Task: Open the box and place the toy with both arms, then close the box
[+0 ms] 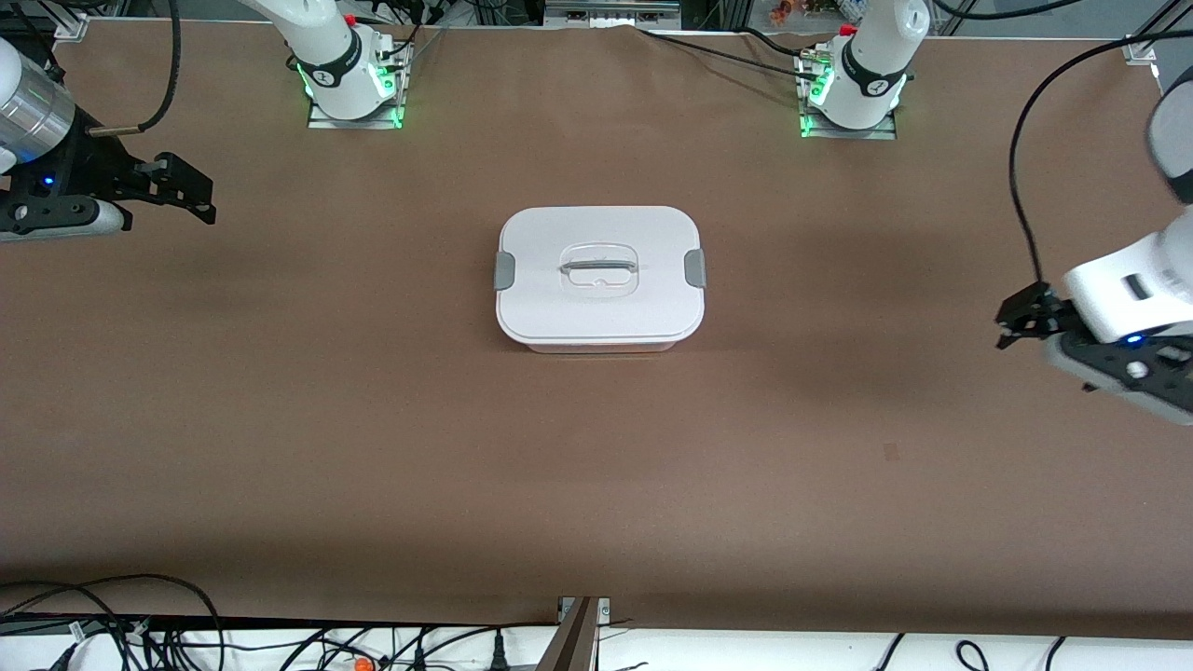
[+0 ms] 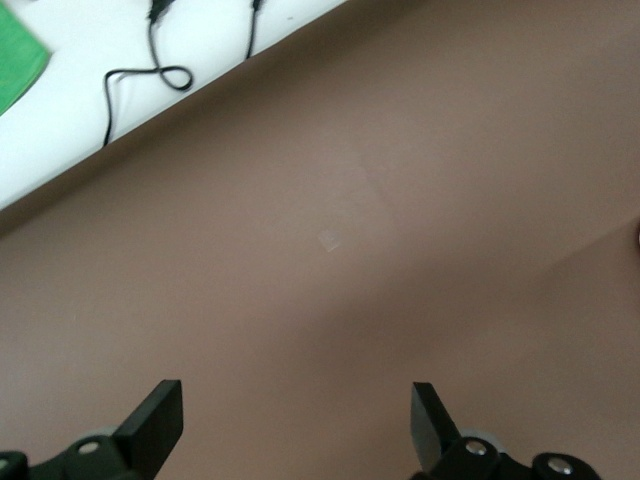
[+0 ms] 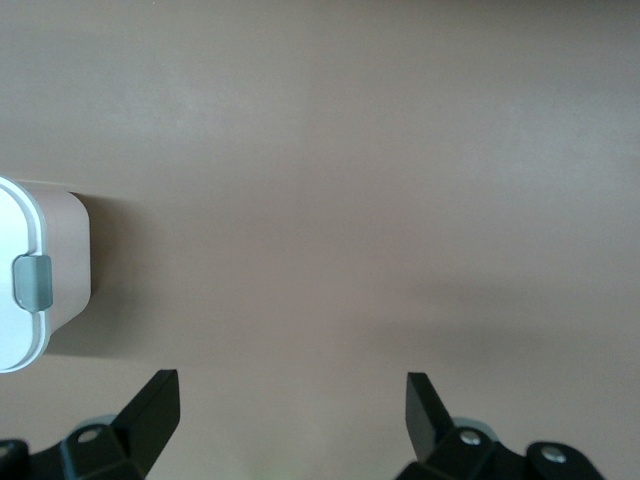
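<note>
The box (image 1: pixel 600 278) stands shut in the middle of the brown table, its white lid on and both grey side latches (image 1: pixel 504 270) down. One end of the box (image 3: pixel 62 262) also shows in the right wrist view. The pink toy is out of view. My right gripper (image 1: pixel 191 191) hangs open and empty over the table's right-arm end, well apart from the box; its open jaws (image 3: pixel 290 385) show over bare table. My left gripper (image 1: pixel 1011 324) hangs open and empty over the left-arm end; in the left wrist view (image 2: pixel 295 395) only bare table lies under it.
The two arm bases (image 1: pixel 349 79) (image 1: pixel 853 89) stand along the table's edge farthest from the front camera. Loose cables (image 1: pixel 140 624) lie off the table's nearest edge. A small pale mark (image 1: pixel 892 454) is on the table near the left arm's end.
</note>
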Tool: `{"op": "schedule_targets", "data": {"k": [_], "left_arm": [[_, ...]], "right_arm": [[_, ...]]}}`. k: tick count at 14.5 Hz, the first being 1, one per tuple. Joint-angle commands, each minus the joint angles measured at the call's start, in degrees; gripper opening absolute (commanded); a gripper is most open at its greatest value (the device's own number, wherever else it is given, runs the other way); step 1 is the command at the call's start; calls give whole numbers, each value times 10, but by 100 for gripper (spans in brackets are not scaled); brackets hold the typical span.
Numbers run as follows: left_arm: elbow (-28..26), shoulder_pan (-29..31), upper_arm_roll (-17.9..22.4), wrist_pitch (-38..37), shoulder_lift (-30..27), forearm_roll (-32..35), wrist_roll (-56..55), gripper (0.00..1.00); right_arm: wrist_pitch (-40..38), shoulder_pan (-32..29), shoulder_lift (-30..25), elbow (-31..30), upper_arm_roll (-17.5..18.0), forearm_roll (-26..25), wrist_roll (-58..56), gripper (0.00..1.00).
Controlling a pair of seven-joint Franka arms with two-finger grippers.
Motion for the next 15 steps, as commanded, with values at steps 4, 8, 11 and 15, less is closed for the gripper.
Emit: {"op": "schedule_targets", "data": {"k": [4, 8, 11, 15], "left_arm": [[-114, 31, -8, -36, -117, -22, -174, 100], [-117, 32, -7, -78, -136, -16, -180, 100], [-117, 37, -4, -83, -131, -18, -181, 100], [-119, 44, -3, -89, -139, -24, -205, 100]], "right_arm": [[-12, -8, 3, 11, 7, 1, 6, 100], [-13, -8, 3, 11, 7, 1, 6, 100], [-13, -8, 3, 11, 7, 1, 5, 100], [-13, -8, 3, 11, 7, 1, 6, 100]]}}
